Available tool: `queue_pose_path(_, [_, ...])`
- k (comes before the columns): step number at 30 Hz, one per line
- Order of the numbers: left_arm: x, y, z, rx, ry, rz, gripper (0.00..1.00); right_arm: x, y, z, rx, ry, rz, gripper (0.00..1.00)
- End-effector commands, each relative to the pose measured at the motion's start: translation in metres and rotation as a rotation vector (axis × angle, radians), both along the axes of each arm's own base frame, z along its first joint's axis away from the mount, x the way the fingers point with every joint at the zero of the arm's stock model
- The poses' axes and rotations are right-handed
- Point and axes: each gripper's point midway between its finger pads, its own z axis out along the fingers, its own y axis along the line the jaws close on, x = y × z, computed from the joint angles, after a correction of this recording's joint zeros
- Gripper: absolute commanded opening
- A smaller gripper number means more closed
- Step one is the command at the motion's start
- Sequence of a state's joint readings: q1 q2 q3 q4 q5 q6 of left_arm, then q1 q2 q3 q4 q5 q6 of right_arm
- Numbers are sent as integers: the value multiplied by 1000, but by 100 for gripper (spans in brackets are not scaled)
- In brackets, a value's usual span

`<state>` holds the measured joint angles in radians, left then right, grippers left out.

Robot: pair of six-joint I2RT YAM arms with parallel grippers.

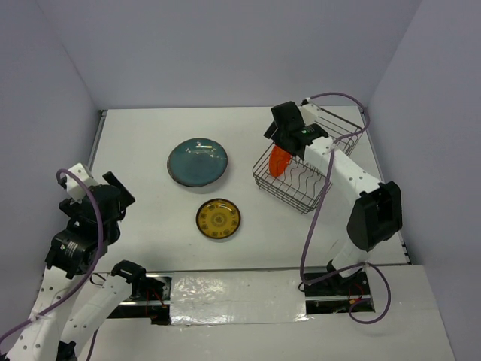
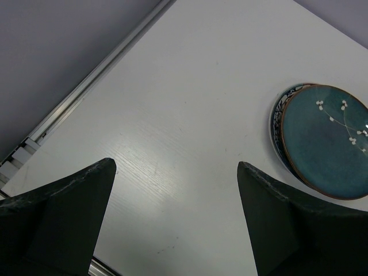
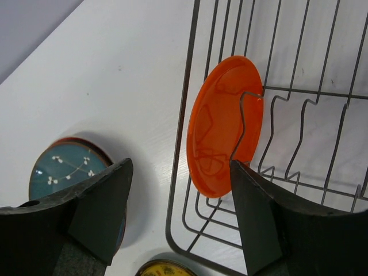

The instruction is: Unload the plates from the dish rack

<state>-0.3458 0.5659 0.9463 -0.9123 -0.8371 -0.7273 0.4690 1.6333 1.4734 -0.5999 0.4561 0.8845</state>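
A: Where's the target?

B: orange plate (image 3: 224, 123) stands on edge at the left end of the dish rack (image 1: 294, 197), leaning on a wire divider (image 3: 248, 115) that crosses its face. It looks like the only plate in the rack.

A: How will it handle?

B: Likely glazed ceramic: stiff, slick, chips if it's knocked. It's small, so probably light. I'd pinch the top rim, one finger on each face, and lift straight up to clear the divider. Dragging it sideways risks snagging the wire.

A: Claw state?

B: right gripper (image 3: 179, 172) hangs over the rack's left edge, jaws spread wide, holding nothing, with the plate below and just right of the gap. left gripper (image 2: 175, 167) is also wide open and empty, over bare table well off to the left.

A: Other plates?

B: Out on the table (image 1: 150, 135). teal plate (image 1: 197, 162) lies flat on top of at least one other plate, whose patterned rim shows under it in the left wrist view. olive-yellow plate (image 1: 218, 218) lies flat nearer the arms, apart from that stack.

A: Surface and room?

B: The tabletop is white, smooth and faintly glossy, so a plate could skid when it's set down. Plain grey walls (image 1: 225, 53) close in three sides. There's open space between the rack and the stack.
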Motion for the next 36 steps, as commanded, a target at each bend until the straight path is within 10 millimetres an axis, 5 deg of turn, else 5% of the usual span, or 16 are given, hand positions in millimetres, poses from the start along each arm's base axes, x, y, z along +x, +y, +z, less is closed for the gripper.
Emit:
queue_pose_path(1, [2, -1, 9, 2, -41, -15, 100, 12, -3, 8, 36, -30, -46, 75])
queue_pose_path(7, [4, -2, 8, 4, -31, -20, 100, 31, 4, -14, -15, 44, -25, 68])
queue_pose_path(13, [3, -2, 9, 3, -39, -22, 100, 27, -6, -37, -51, 88, -64, 59])
queue_pose_path(19, [3, -2, 9, 4, -36, -24, 99, 25, -8, -44, -59, 104, -70, 44])
queue_pose_path(36, [5, -4, 8, 5, -33, -32, 99, 20, -18, -63, -72, 146, -77, 27])
